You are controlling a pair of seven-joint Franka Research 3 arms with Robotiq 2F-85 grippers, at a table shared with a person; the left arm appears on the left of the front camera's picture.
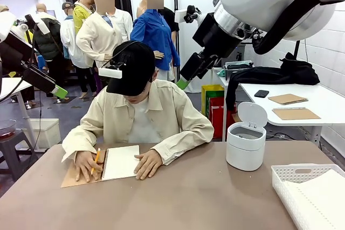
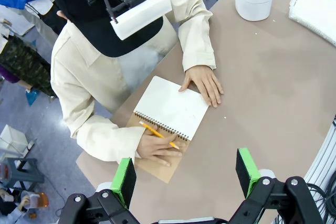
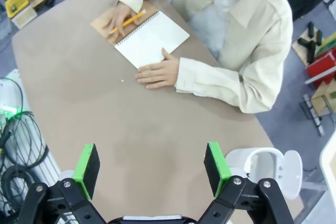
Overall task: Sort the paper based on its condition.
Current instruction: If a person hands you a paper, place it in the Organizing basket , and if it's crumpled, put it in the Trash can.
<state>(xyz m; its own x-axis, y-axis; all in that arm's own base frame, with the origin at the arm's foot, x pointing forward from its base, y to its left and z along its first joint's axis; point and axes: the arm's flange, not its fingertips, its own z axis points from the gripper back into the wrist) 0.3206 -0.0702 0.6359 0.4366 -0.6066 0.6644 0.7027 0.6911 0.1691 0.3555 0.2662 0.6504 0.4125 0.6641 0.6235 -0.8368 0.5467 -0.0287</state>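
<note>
White paper [image 1: 321, 197] with a row of binding holes along one edge lies in the white slotted basket [image 1: 284, 175] at the table's near right corner. Across the table a person leans over an open spiral notebook [image 1: 119, 162], with a pencil [image 1: 96, 160] in one hand and the other hand flat on the page's edge. My left gripper [image 2: 185, 174] hangs high over the near left side, open and empty. Above the table's right half, my right gripper [image 3: 151, 167] is raised, open and holding nothing. In the front view both arms are lifted well above the tabletop.
A white round bin [image 1: 246, 146] with its flip lid up stands at the right, just beyond the basket. The brown tabletop [image 1: 194, 197] is bare in the middle. Cables [image 3: 16, 145] lie coiled beside the table in the right wrist view.
</note>
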